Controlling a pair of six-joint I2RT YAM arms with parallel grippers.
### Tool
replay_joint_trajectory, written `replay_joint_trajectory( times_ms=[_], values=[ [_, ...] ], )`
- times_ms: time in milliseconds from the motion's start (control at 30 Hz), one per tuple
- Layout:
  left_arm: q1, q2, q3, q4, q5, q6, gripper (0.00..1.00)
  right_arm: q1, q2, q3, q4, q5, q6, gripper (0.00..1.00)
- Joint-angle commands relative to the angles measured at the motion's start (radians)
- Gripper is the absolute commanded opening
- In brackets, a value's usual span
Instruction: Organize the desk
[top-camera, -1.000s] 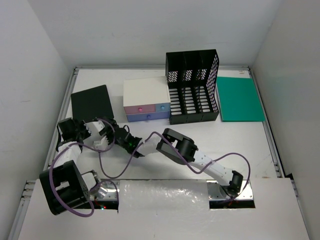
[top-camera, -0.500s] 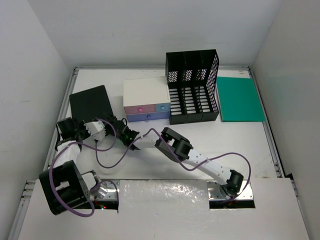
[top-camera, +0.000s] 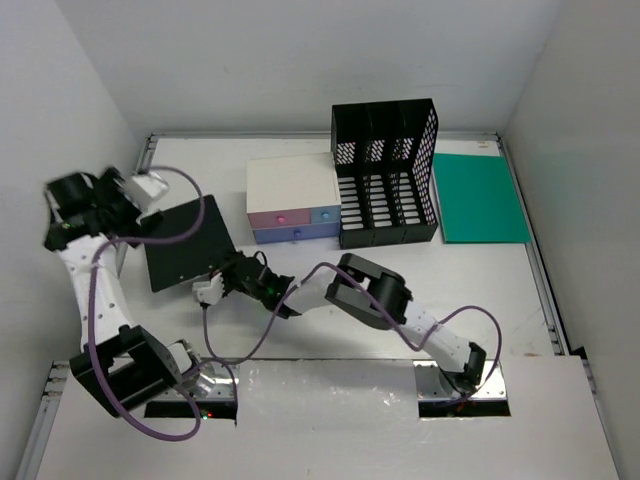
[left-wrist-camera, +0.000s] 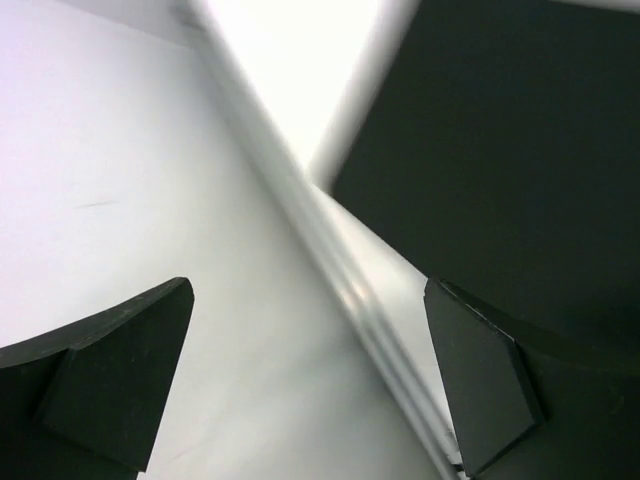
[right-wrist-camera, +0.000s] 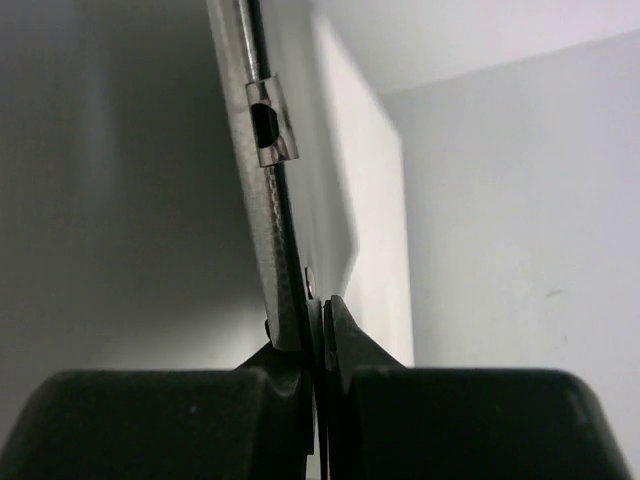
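Note:
A flat black board (top-camera: 185, 240) lies on the left part of the white desk (top-camera: 420, 280). My right gripper (top-camera: 215, 288) reaches across from the right and is shut on the board's near corner. In the right wrist view the board (right-wrist-camera: 275, 220) shows edge-on, with a metal clip, pinched between the jaws of my right gripper (right-wrist-camera: 318, 310). My left gripper (top-camera: 150, 185) is raised by the board's far left corner and stands open. In the left wrist view my left gripper (left-wrist-camera: 307, 290) holds nothing, with the desk rim (left-wrist-camera: 340, 290) below and the board (left-wrist-camera: 500, 130) to the upper right.
A small white-topped box with pink and blue drawers (top-camera: 292, 195) stands at the back middle. A black mesh file rack (top-camera: 385, 175) stands to its right. A green folder (top-camera: 478, 197) lies flat at the back right. White walls enclose the desk closely on three sides.
My left gripper has opened and swung up and away to the far left. My right gripper has shut on the black board's near corner, and the board has shifted toward the near right.

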Motion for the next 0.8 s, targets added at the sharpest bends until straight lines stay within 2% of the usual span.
replay_joint_trajectory(
  times_ms=[0,33,133,233,300,400,533,633,767],
  values=[
    [0.066,0.022,0.230,-0.285,0.214,-0.101,1.00,0.037,-0.256,-0.119,0.074,-0.049,0.182,0.00],
    [0.083,0.040,0.323,-0.322,0.253,-0.143,1.00,0.037,-0.346,-0.147,0.056,-0.078,0.236,0.00],
    [0.103,0.057,0.486,-0.344,0.311,-0.257,1.00,0.029,-0.463,-0.202,-0.068,-0.129,0.441,0.00],
    [0.109,0.055,0.635,-0.290,0.342,-0.424,0.99,0.016,-0.571,-0.189,-0.200,-0.161,0.586,0.00],
    [0.109,0.054,0.742,-0.237,0.351,-0.543,1.00,-0.001,-0.620,-0.137,-0.352,-0.169,0.670,0.00],
    [0.111,0.045,0.853,-0.151,0.362,-0.652,1.00,-0.041,-0.687,-0.103,-0.515,-0.235,0.789,0.00],
    [0.111,0.043,0.951,0.016,0.305,-0.868,1.00,-0.109,-0.786,-0.087,-0.671,-0.331,0.909,0.00],
    [0.109,0.069,1.019,0.066,0.299,-0.947,1.00,-0.148,-0.897,-0.106,-0.774,-0.377,0.978,0.00],
    [0.111,0.091,1.025,0.103,0.351,-1.016,1.00,-0.199,-1.080,-0.126,-0.863,-0.373,1.055,0.00]
  ],
)
